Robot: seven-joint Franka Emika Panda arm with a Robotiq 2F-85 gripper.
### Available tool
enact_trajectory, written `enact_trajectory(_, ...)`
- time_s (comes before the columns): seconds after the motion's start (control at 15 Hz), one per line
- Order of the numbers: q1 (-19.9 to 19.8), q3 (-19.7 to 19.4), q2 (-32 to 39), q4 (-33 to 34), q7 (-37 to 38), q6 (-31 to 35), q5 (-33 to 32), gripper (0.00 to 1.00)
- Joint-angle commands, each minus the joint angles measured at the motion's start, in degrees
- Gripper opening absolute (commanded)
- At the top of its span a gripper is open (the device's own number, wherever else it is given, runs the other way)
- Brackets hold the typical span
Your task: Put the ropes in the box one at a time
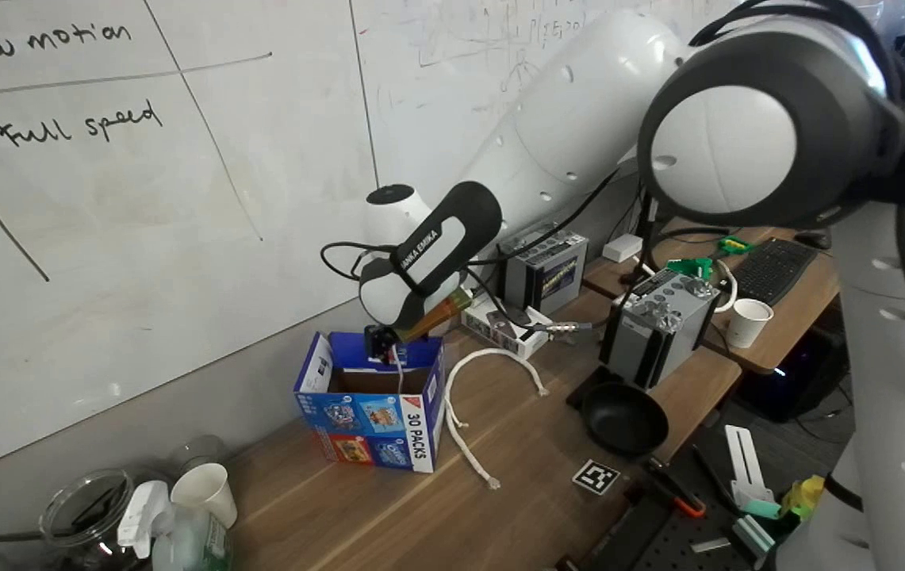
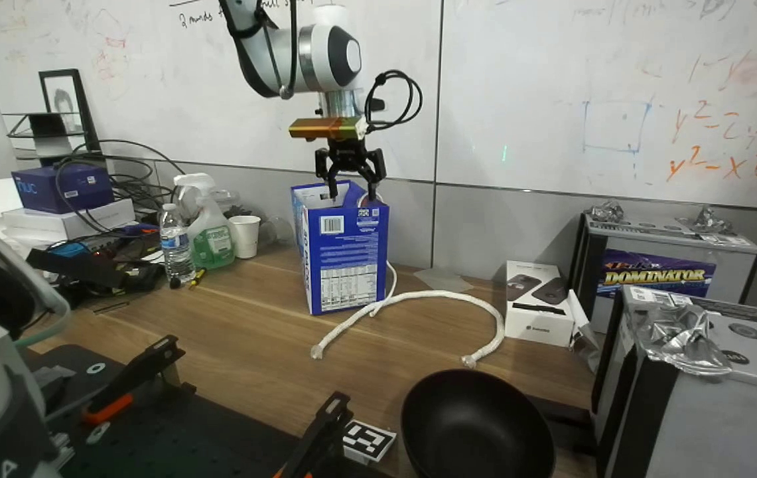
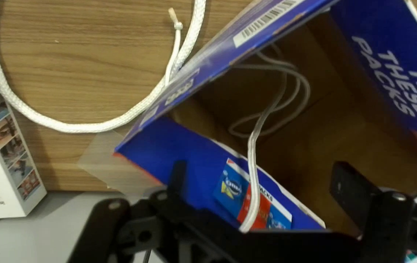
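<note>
The box is a blue printed carton, standing upright with its top flaps raised. Above its opening my gripper is open, its fingers wide apart in the wrist view. A thin white rope lies looped inside the box and rises across a flap between the fingers, touching neither visibly; its upper end is hidden at the gripper's body. On the table beside the box, a thicker white rope curves in a wide arc. Alongside it a thin rope with a knotted end shows, partly hidden by the box.
A black pan sits near the table's front, by a printed marker. A white phone carton and grey devices stand to one side. Beyond the box are a paper cup, spray bottle and water bottle.
</note>
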Motion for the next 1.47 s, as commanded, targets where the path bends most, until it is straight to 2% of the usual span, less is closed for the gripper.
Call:
enact_trajectory(0.0, -1.8, 0.4, -10.7, -6.4, 1.7, 0.2, -0.2, 1.00)
enact_trajectory(0.33, -6.3, -1.5, -18.5, -10.9, 4.5, 1.3, -1.2, 1.00)
enact_trajectory(0.53, -9.9, -2.9, -18.1, -11.3, 6.9, 2.6, -0.1, 1.00)
enact_trajectory(0.87, -13.9, -5.6, -10.2, -7.5, 14.2, 5.0, 1.6, 1.00)
enact_trajectory(1.07, -15.0, -6.7, -2.6, -2.8, 17.1, 4.8, 4.5, 1.00)
enact_trajectory(1.4, -16.0, -6.7, 12.5, 9.5, 20.1, 1.6, 11.6, 1.00)
